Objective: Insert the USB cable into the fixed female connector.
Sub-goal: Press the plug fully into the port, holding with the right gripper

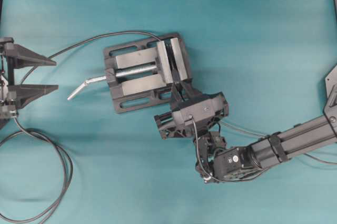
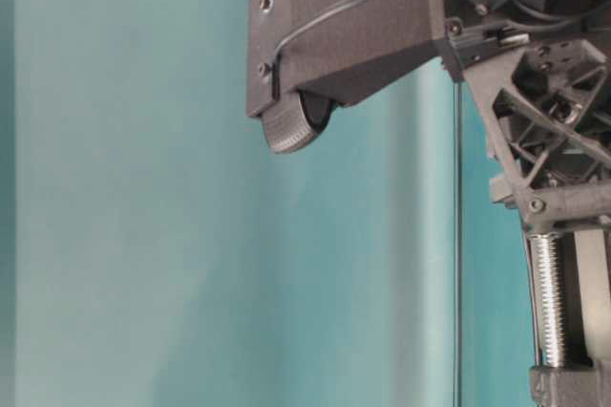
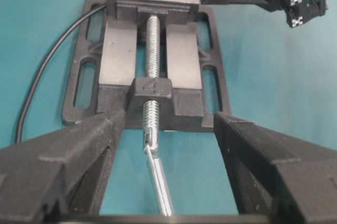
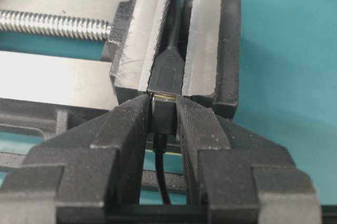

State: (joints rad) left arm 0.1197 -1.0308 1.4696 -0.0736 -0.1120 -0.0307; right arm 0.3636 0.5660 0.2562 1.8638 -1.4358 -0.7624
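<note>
In the right wrist view my right gripper is shut on the small black plug of the USB cable, which trails back between the fingers. The plug butts against the fixed female connector, a dark socket clamped between the vise's grey jaws. Only a thin strip of metal shows where they meet. From overhead the right gripper sits at the near end of the vise. My left gripper stands open left of the vise, with nothing between its fingers.
The vise's bent silver handle points toward the left gripper and ends just short of its fingers. A thin black lead curves from the vise's far side leftward. A thicker looped black cable lies at the front left.
</note>
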